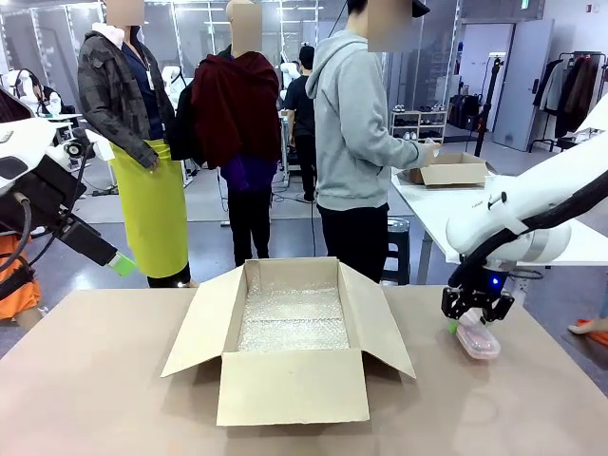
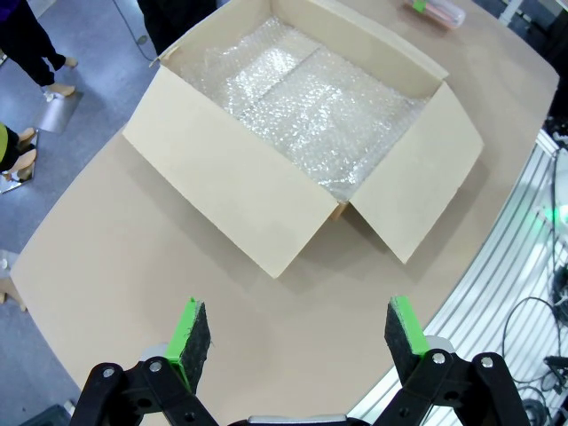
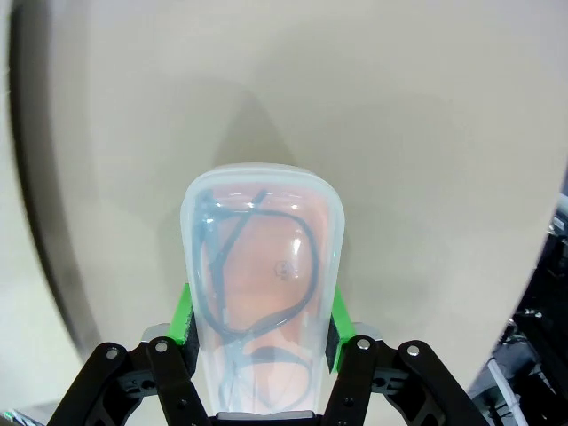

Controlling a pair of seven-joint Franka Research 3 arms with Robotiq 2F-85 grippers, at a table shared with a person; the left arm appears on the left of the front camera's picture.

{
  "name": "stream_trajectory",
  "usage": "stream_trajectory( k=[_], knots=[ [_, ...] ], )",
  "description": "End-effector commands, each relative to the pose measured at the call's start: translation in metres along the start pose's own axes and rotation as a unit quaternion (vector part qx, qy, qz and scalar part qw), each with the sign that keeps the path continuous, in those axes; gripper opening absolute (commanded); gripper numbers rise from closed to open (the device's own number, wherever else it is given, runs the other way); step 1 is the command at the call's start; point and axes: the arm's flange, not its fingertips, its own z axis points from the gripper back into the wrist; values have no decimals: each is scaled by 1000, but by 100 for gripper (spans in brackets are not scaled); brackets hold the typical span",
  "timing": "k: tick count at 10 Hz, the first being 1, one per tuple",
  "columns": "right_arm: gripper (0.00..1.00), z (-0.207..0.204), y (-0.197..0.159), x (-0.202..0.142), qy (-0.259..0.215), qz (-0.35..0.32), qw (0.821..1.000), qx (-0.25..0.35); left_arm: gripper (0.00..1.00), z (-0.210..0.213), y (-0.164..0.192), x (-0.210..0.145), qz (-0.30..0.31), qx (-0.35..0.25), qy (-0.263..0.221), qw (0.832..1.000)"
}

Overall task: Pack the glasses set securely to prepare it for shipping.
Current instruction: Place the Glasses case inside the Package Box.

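The near part of the tan table is bare and smooth, with free room left and right of the cardboard box. The box stands mid-table, all four flaps splayed outward, the front flap hanging toward the near edge. Its floor is lined with crinkled, glinting bubble wrap.

In its wrist view the left gripper hangs high over the table's near-left part, its green pads wide apart with nothing between them.

To the right of the box, near the table's right edge, the right gripper is clamped on the pink glasses case, which sits low at the tabletop (whether it touches the surface I cannot tell). In that arm's wrist view the green pads press both long sides of the case. It is oblong and round-cornered, and dark-framed glasses show through its clear lid.

Past the far edge a person in a grey hoodie stands turned toward another table.
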Motion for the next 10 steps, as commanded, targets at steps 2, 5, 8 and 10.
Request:
stream_trajectory(
  k=[2, 5, 8, 10],
  knots=[
    [21, 60, 31, -29, 0, 53, 998, -16, 100, 0, 1, 0, -6, 2, -9, 1000],
    [21, 83, 63, -34, -9, 145, 989, -32, 100, 0, 1, 0, -6, 2, -9, 1000],
    [21, 94, 101, -54, 34, 512, 855, -71, 100, 0, 1, 0, -6, 2, -9, 1000],
    [21, 92, 116, -70, 50, 636, 767, -67, 100, 0, 1, 0, -6, 2, -9, 1000]
  ],
)
